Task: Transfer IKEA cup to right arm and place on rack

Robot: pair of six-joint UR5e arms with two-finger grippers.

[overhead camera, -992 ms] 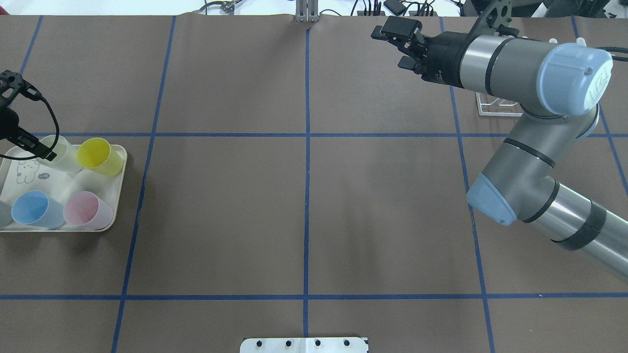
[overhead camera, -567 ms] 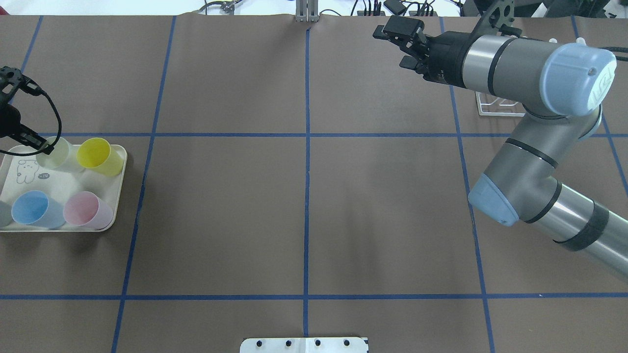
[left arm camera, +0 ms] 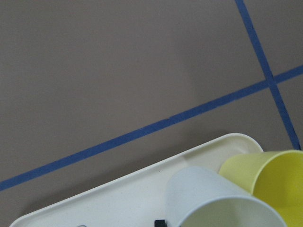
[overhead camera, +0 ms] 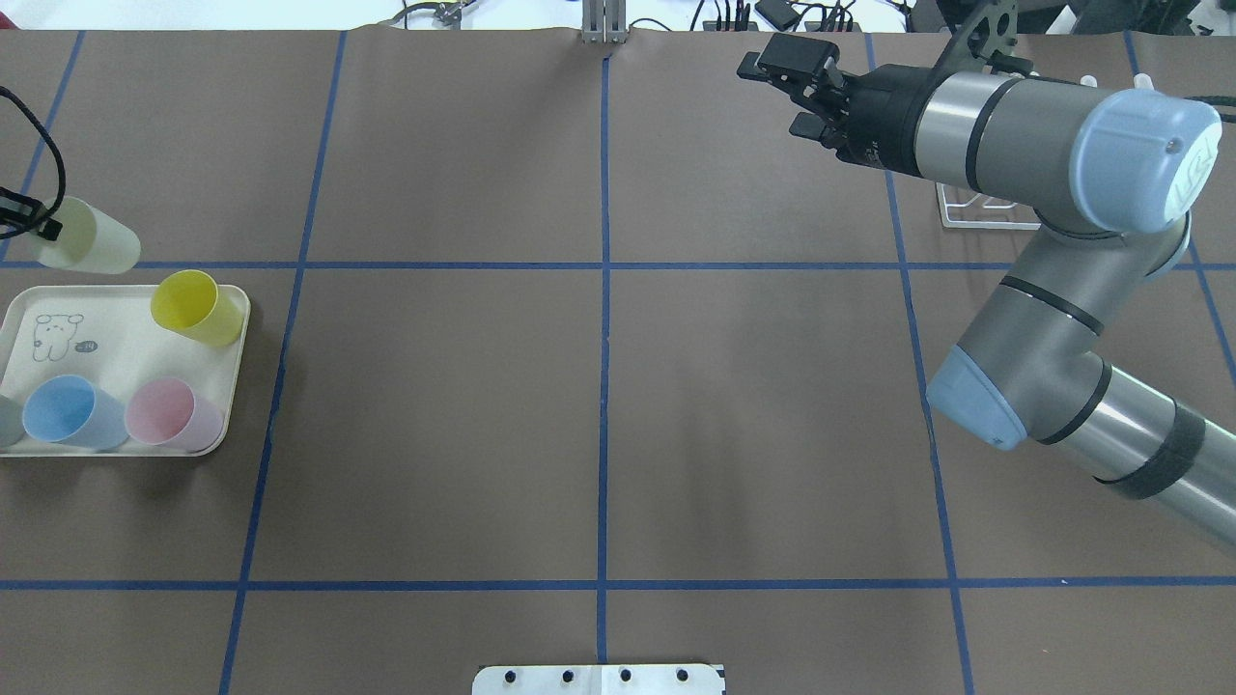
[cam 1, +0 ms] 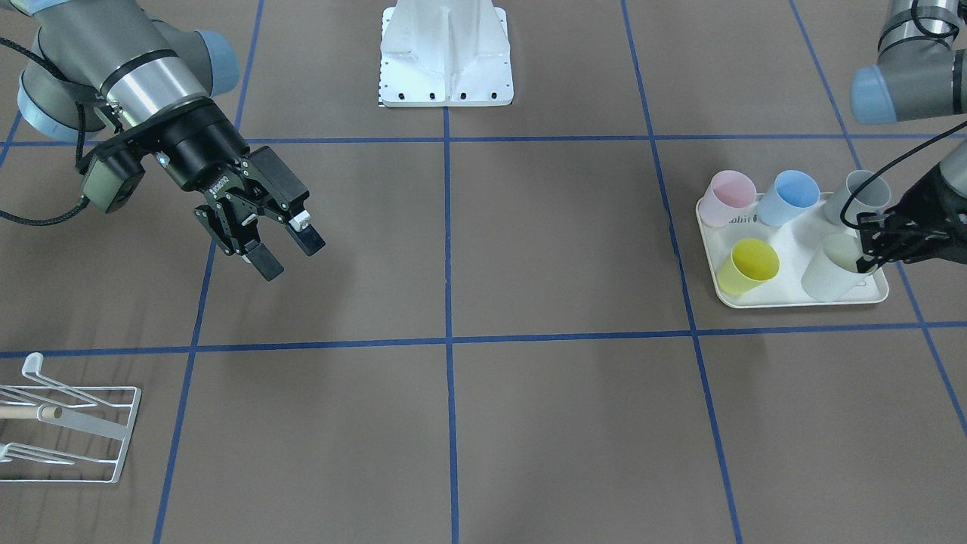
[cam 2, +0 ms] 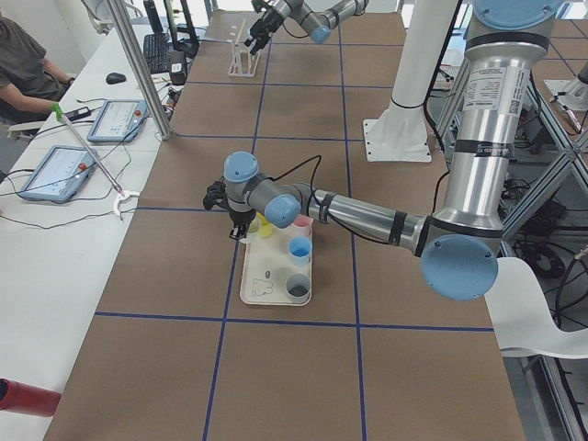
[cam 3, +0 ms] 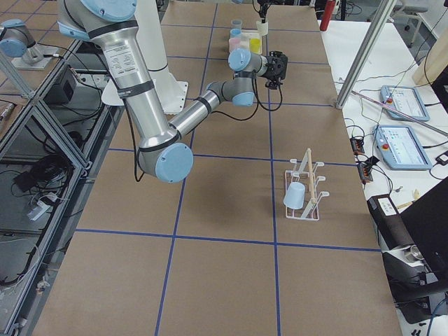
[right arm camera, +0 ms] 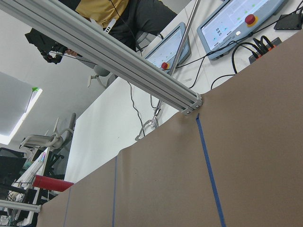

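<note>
now left claw (cam 1: 867, 257) clamps pale cup (cam 1: 827, 278) (by tray (cam 1: 801, 304) edge); right claw (cam 1: 291, 255) gapes apart.

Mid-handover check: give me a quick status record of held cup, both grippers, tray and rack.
Held cup: pale green cup, gripped at its rim
Left gripper: shut on pale green cup
Right gripper: open, empty, far from that cup
On tray: yellow cup, blue cup, pink cup, grey cup
On rack: one light blue cup

Cups (overhead camera: 72, 413) sit on tray (overhead camera: 116, 352), rack (cam 1: 68, 419) well apart.
</note>
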